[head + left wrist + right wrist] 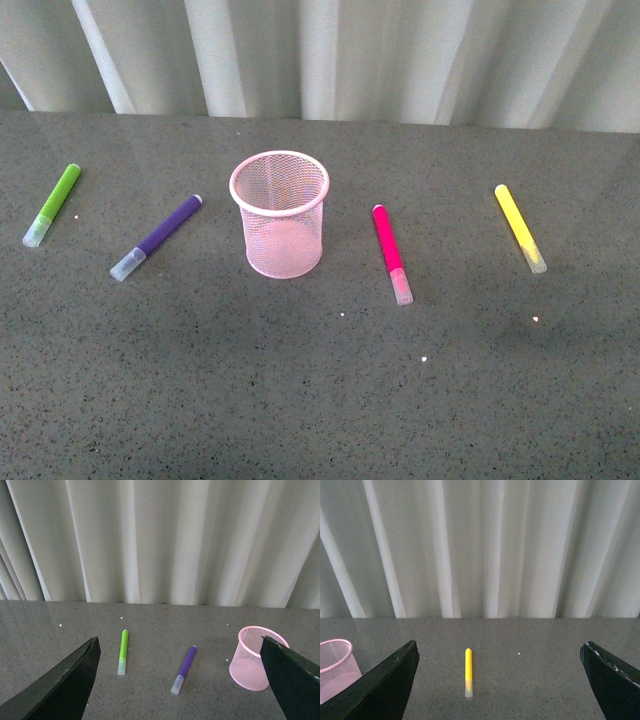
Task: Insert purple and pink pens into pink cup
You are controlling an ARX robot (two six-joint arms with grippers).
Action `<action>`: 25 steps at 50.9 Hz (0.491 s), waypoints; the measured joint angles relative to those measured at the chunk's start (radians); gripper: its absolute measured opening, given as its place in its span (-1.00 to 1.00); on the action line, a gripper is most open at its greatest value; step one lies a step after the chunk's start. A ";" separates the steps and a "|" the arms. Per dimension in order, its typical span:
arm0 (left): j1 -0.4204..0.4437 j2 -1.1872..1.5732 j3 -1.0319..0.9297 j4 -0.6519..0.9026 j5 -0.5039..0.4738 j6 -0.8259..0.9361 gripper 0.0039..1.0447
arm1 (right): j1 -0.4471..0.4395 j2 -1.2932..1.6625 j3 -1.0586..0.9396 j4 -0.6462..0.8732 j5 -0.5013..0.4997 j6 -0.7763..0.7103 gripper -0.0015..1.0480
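The pink cup [280, 213] stands upright mid-table, empty. The purple pen [157, 236] lies flat to its left, clear cap toward me. The pink pen [391, 252] lies flat to its right, cap toward me. No arm shows in the front view. In the left wrist view my left gripper [182, 680] is open and high above the table, with the purple pen [184, 669] between its fingers' lines and the pink cup [253, 658] partly behind one finger. My right gripper [500, 680] is open too, above the table; the pink cup [336, 667] shows at that picture's edge.
A lime-green marker [53, 203] lies at the far left and a yellow marker [520, 227] at the far right. The dark speckled table [320, 390] ends at a pale curtain [320, 55] behind.
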 joint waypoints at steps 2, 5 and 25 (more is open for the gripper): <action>0.000 0.000 0.000 0.000 0.000 0.000 0.88 | 0.000 0.000 0.000 0.000 0.000 0.000 0.87; 0.000 0.000 0.000 0.000 0.000 0.000 0.88 | 0.000 0.000 0.000 0.000 0.000 0.000 0.87; 0.000 0.000 0.000 0.000 0.000 0.000 0.88 | 0.000 0.000 0.000 0.000 0.000 0.000 0.87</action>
